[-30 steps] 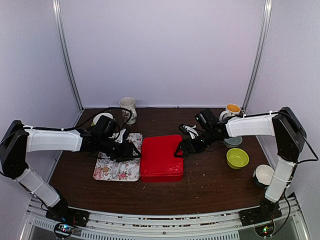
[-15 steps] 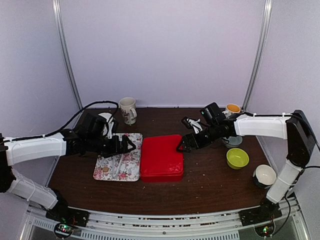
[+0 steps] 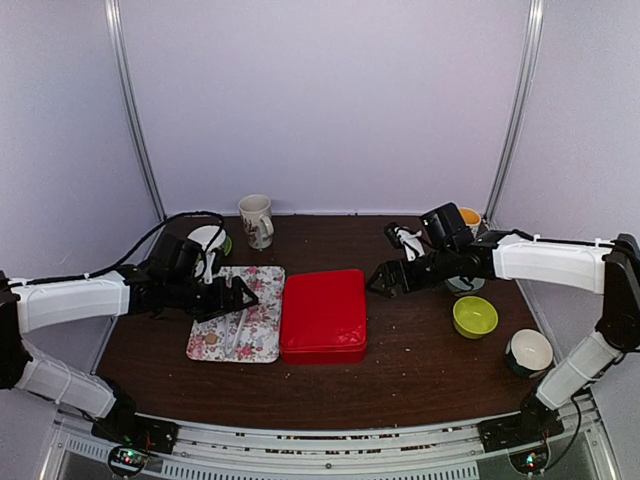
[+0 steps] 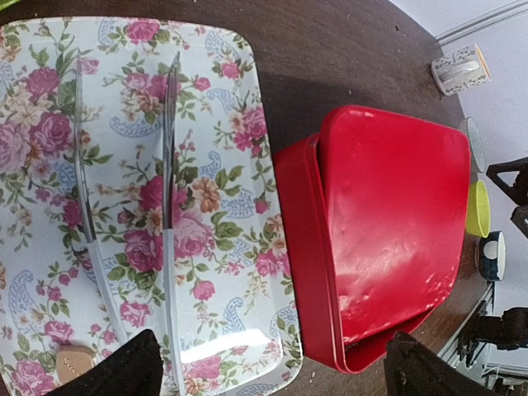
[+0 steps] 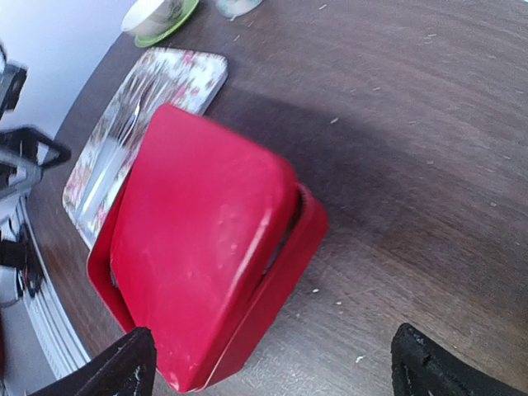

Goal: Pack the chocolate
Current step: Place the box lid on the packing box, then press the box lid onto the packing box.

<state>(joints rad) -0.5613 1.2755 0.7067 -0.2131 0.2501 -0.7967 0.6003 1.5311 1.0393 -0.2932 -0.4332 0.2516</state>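
A red box [image 3: 322,315] stands mid-table with its lid on, sitting slightly askew in the left wrist view [image 4: 388,214] and the right wrist view [image 5: 206,247]. Its inside is hidden. One light tan chocolate piece [image 3: 211,340] lies on the floral tray [image 3: 262,340] next to metal tongs [image 3: 238,328]. It shows at the bottom left of the left wrist view [image 4: 74,360]. No other chocolate shows. My left gripper [image 3: 238,293] is open and empty over the tray's far part. My right gripper [image 3: 377,282] is open and empty, off the box's far right corner.
A patterned mug [image 3: 257,218] and a white cup on a green saucer [image 3: 207,240] stand at the back left. At the right are an orange-filled cup [image 3: 465,217], a grey bowl [image 3: 466,285], a green bowl [image 3: 474,316] and a white cup [image 3: 528,350].
Both grippers have drawn back from the red box: the left one leftward over the tray, the right one rightward and toward the back. The box has stayed in place.
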